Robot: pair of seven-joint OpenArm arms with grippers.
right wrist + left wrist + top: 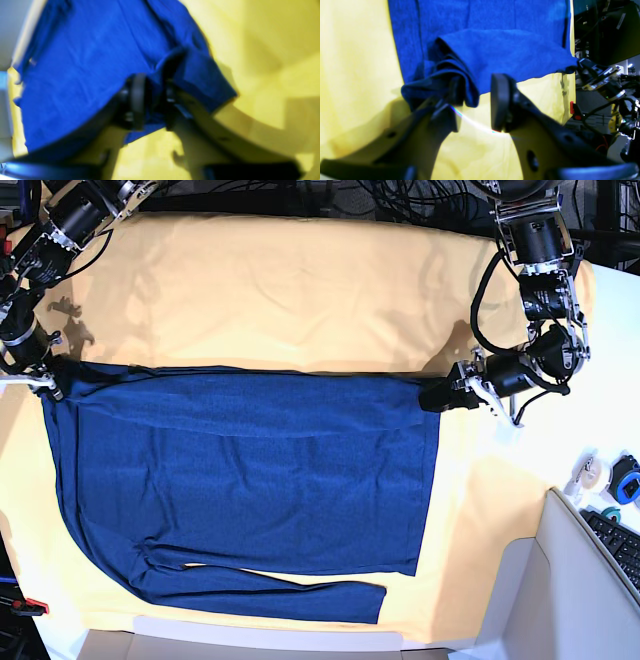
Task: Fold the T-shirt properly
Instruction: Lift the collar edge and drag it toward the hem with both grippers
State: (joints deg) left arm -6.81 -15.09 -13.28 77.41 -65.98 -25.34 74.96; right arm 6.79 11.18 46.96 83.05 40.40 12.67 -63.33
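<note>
The left hand [475, 102] sits at the corner of the shirt [250, 480], its two pads plainly apart: one pad [500, 100] stands clear over bare yellow, while the other is tucked under or against a bunched fold of blue fabric. It looks like a letting-go rather than a grip. From the overhead view this hand [450, 395] is at the shirt's upper corner on that view's right.

The right hand [150, 100] is harder to read. Its wrist picture is blurred; blue cloth drapes over and between the pads, which stand fairly close, and I cannot tell whether they pinch the fabric or have just loosened. Overhead it sits at the opposite upper corner [45, 380].

Between the two hands the shirt lies spread flat on the yellow cloth [300, 290] that covers the worktop, a narrow band folded over along its top edge and a long sleeve trailing along the bottom.

The risk I see is snagging. If either hand pulls away while cloth hangs on a pad, it would drag that corner, skew the folded band and wrinkle the body. The bunched fabric at the left hand seems the likeliest to catch. An uneven retreat, one side first, could pull the top edge off straight.
</note>
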